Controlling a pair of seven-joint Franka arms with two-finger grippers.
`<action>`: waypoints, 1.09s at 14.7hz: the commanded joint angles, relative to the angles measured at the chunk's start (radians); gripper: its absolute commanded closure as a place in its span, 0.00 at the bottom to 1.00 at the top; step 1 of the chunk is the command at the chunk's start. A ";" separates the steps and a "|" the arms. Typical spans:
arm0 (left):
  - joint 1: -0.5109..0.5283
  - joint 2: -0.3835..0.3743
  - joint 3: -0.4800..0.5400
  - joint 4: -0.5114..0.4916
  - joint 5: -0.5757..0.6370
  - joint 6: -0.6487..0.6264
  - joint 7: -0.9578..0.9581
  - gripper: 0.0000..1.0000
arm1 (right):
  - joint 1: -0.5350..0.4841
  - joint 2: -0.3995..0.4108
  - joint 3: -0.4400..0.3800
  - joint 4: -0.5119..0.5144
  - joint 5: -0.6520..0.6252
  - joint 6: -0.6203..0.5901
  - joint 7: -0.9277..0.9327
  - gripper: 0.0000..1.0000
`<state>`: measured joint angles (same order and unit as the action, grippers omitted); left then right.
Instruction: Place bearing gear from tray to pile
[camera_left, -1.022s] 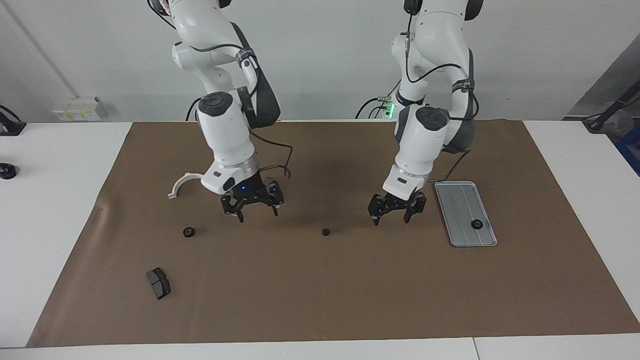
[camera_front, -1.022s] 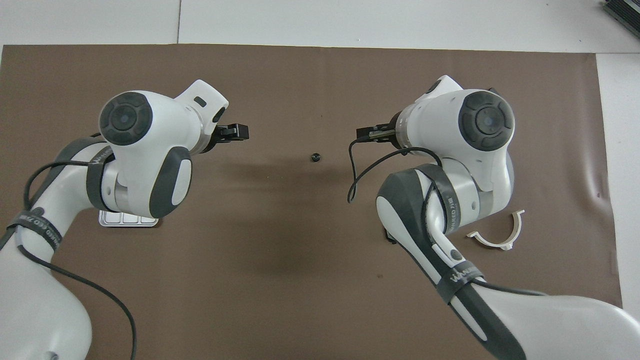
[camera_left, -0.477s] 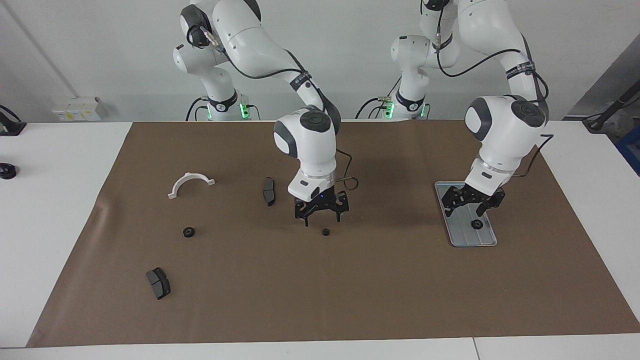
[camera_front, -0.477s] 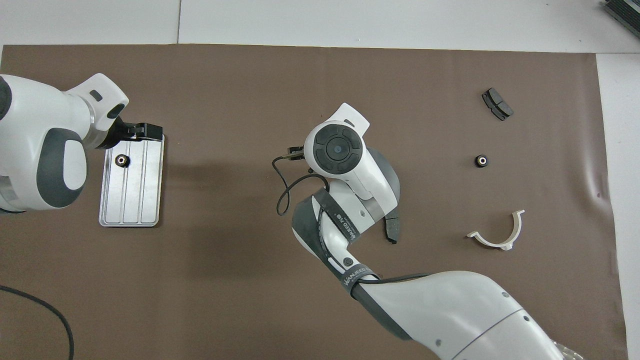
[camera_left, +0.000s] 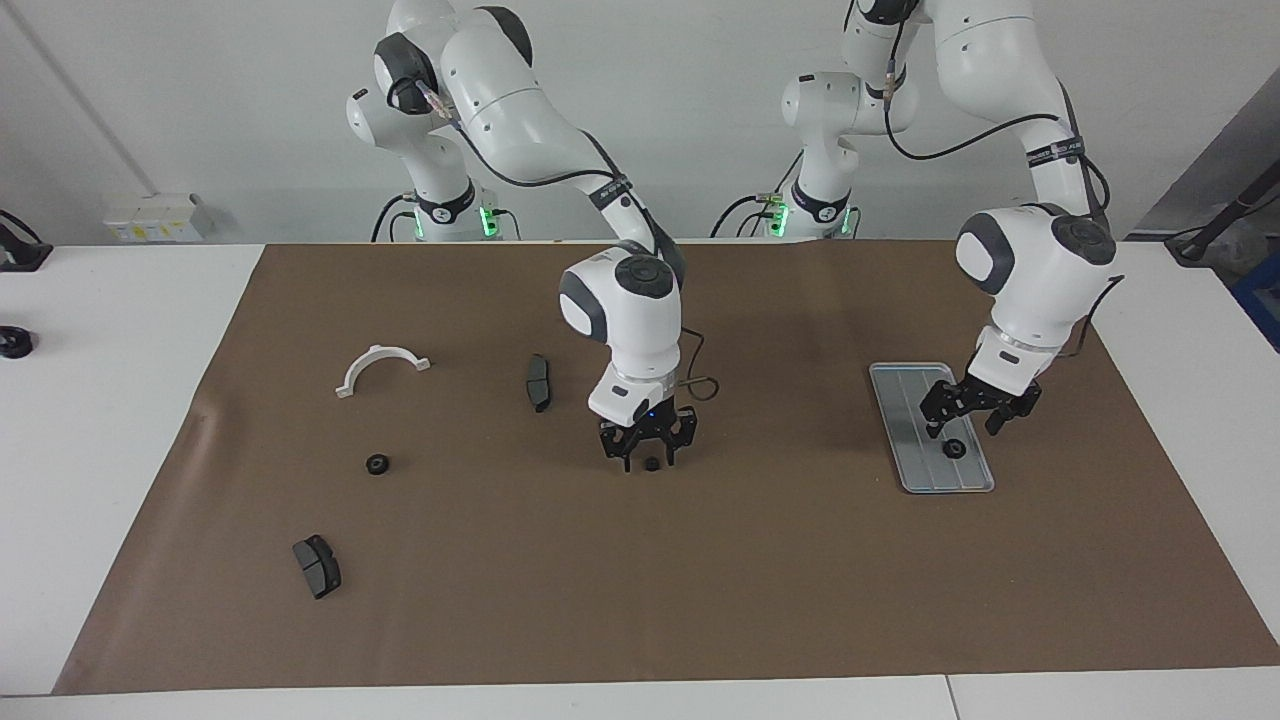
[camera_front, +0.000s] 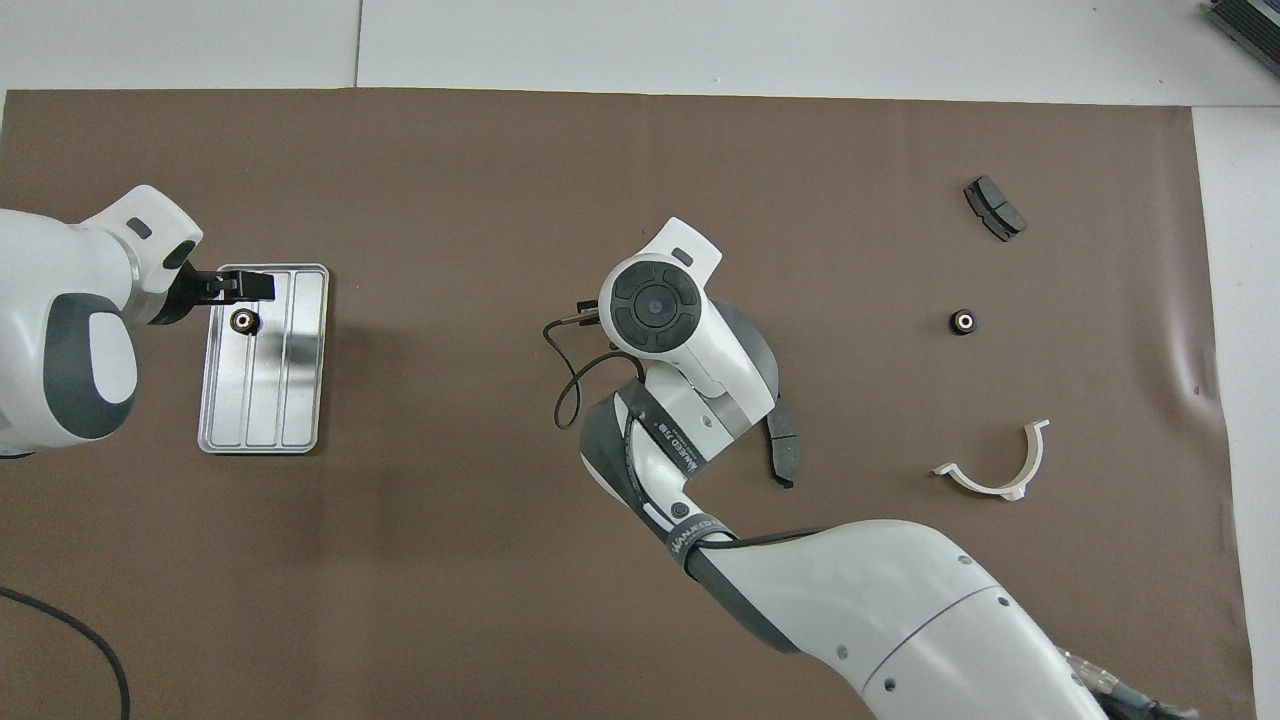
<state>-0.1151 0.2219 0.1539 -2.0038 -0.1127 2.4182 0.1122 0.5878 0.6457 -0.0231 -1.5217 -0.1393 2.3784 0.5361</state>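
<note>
Bearing gear (camera_left: 954, 448) on tray (camera_left: 905, 415), brown mat (camera_left: 700, 580), white table (camera_left: 120, 420), left gripper (camera_left: 978, 411) spread above, right gripper (camera_left: 648, 449) grip unclear

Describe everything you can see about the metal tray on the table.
The tray is a flat, silver-grey metal rectangle with rounded corners, a low raised rim and lengthwise grooves. It lies flat on the brown mat toward the left arm's end of the table. One small black round gear sits in it, at the end farther from the robots. The left end effector hangs just over that gear.

small black gear (camera_left: 651, 463) under right arm's wrist, unseen from overhead
</note>
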 joint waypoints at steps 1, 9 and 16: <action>0.023 0.014 -0.011 -0.041 -0.001 0.073 0.015 0.00 | 0.016 0.015 0.002 0.003 -0.019 0.021 0.015 0.67; 0.034 0.073 -0.011 -0.098 -0.001 0.182 0.015 0.00 | 0.013 0.014 0.000 -0.012 -0.020 0.024 0.012 0.65; 0.034 0.073 -0.011 -0.098 -0.001 0.173 0.007 0.34 | 0.020 0.008 0.000 -0.040 -0.023 0.041 0.008 1.00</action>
<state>-0.0958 0.3068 0.1532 -2.0837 -0.1127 2.5763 0.1145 0.6087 0.6562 -0.0259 -1.5404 -0.1410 2.3981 0.5361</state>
